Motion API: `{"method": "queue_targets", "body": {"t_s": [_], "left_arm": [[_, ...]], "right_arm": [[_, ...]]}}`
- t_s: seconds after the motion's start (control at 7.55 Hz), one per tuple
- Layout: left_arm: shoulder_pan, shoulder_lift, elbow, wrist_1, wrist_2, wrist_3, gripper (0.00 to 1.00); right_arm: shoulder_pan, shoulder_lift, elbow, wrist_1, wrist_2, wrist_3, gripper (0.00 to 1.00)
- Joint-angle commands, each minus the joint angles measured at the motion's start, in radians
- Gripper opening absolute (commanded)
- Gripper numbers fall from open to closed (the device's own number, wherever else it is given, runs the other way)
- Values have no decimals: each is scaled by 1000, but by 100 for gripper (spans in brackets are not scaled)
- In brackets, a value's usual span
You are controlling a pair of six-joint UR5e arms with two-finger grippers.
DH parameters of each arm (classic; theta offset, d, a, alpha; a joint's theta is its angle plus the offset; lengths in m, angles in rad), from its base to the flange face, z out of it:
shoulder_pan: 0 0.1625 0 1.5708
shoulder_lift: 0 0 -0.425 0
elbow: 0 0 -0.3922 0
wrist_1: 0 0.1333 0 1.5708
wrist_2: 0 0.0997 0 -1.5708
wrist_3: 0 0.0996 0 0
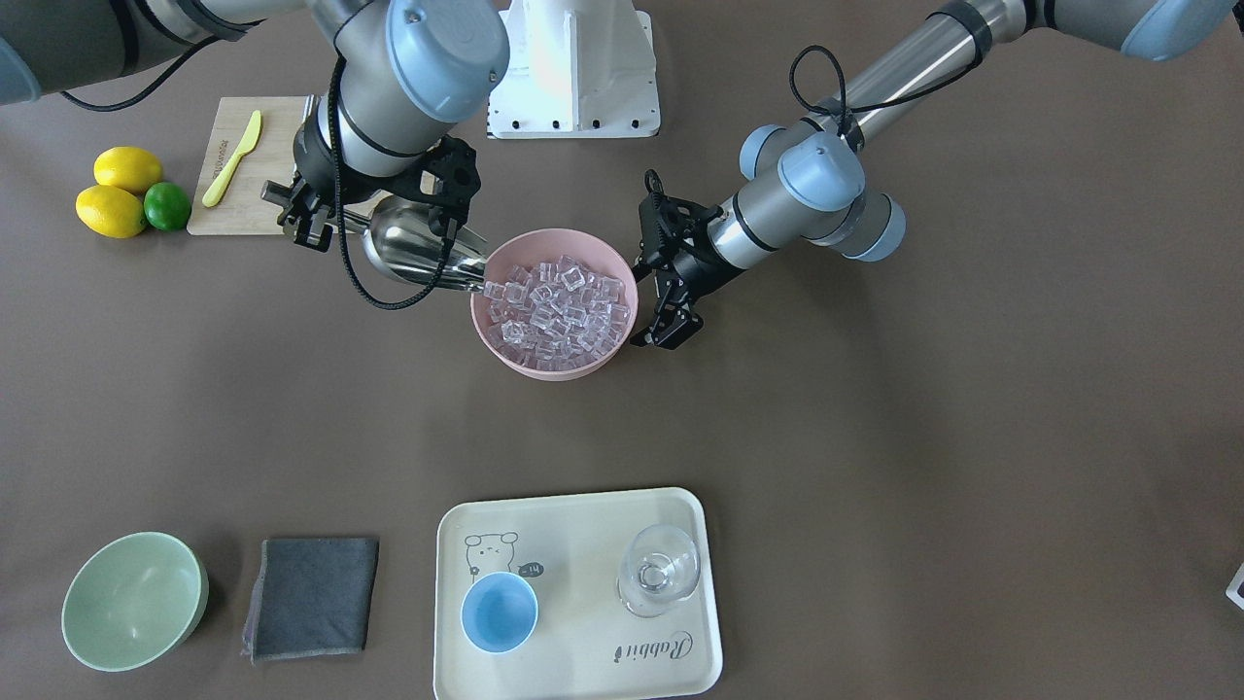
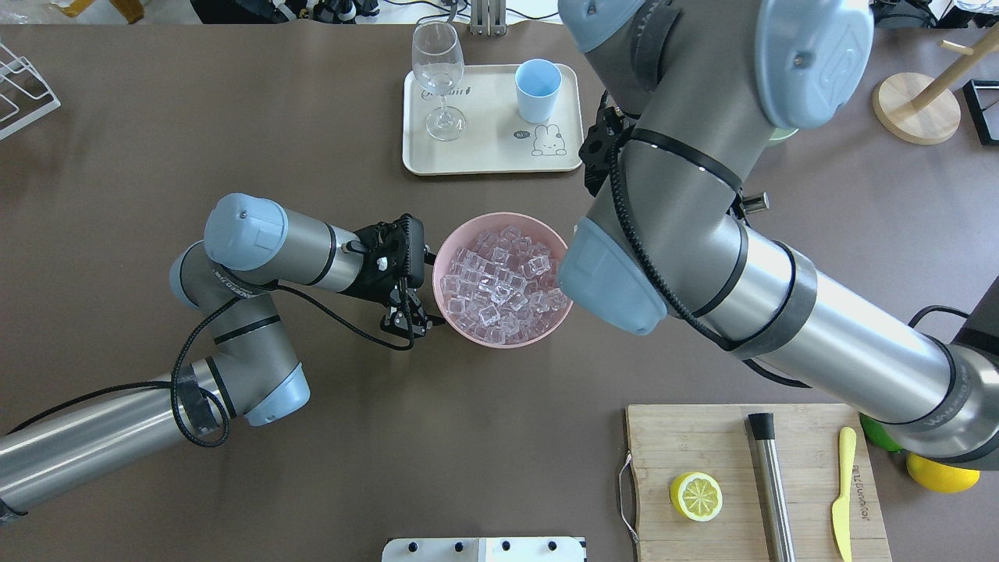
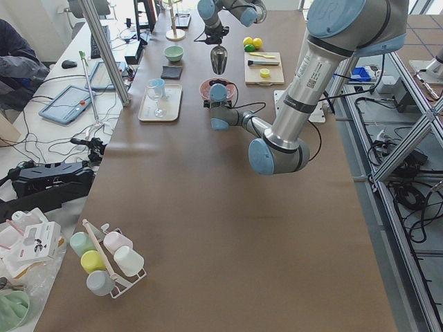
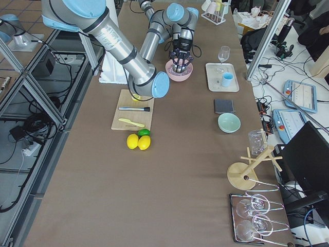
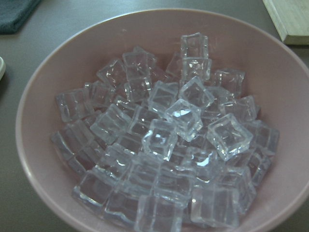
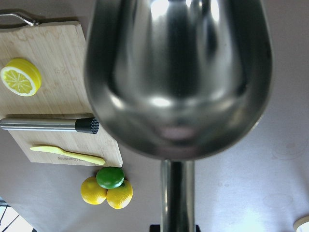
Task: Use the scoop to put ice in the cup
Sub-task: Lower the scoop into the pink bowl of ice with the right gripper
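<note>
Overhead, front, side, wrist views, sharing bowl (image 1: 554, 370)

Brown table (image 1: 875, 437), long and matte. At its middle, a pink bowl (image 1: 554, 365). On the operators' side, in a row: cream tray (image 1: 583, 544), folded grey cloth (image 1: 311, 598), pale green bowl (image 1: 133, 601), the last nearest the robot's right end. On the robot's side, the white base mount (image 1: 575, 68) and a wooden cutting board (image 1: 262, 194). Just beside the board, two lemons (image 1: 127, 168) and a lime (image 1: 166, 206), touching. Towards the right end, a wooden stand (image 2: 915, 107) and a wire glass rack (image 4: 257, 216). At the left end, a rack of pastel cups (image 3: 107, 266).
</note>
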Motion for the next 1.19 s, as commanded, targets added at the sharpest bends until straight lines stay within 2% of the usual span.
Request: {"method": "queue_targets", "body": {"t_s": [0.0,0.53,1.06], "left_arm": [[0,1,0,-4,0,0,98],[-2,2,0,-3,0,0,98],[-2,1,6,-1,0,0,98]], "right_arm": [[-40,44,-89,-11,-40,7,0],[-63,90,-215,0,-49,80,0],[-77,92,-250,44,-50,139,0]]}}
